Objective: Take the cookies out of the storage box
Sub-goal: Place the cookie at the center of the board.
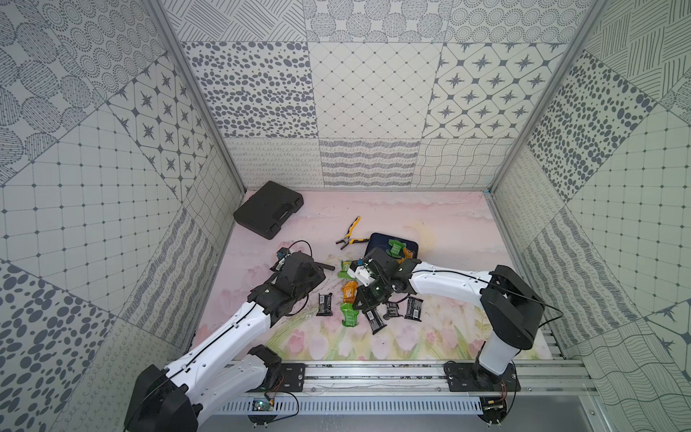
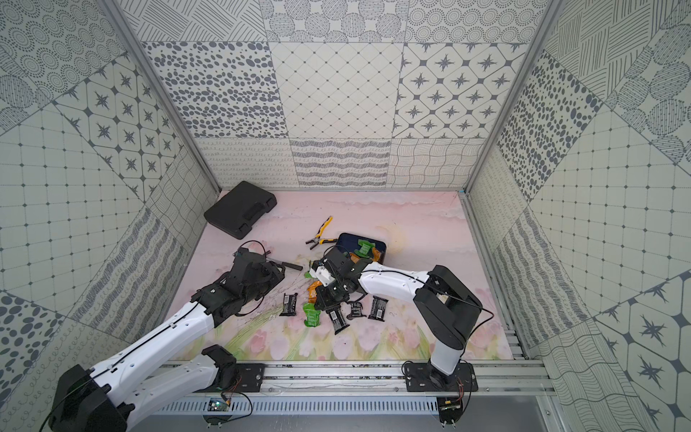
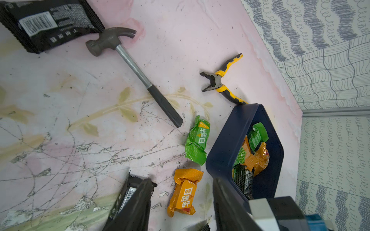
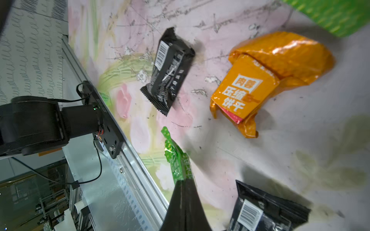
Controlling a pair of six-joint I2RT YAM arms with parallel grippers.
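Observation:
The navy storage box [image 1: 411, 245] [image 3: 222, 152] stands right of centre and still holds green, orange and black cookies [image 3: 254, 156]. Several more cookies [image 1: 413, 308] lie scattered on the mat in front of it. My right gripper [image 4: 183, 181] [image 1: 362, 305] is shut on the edge of a green cookie packet [image 4: 176, 160] [image 1: 349, 314], just above the mat among the loose packets. My left gripper [image 3: 181, 200] [image 1: 310, 276] hangs open to the left of the box. An orange cookie [image 3: 183, 192] lies on the mat below the gap between its fingers [image 3: 138, 202], untouched.
A hammer [image 3: 136, 66] lies by the left gripper, its handle [image 1: 325, 266] pointing at the packets. Yellow-and-black pliers [image 1: 349, 233] lie just left of the box. A black tool case [image 1: 267, 209] sits at the back left. Patterned walls close three sides.

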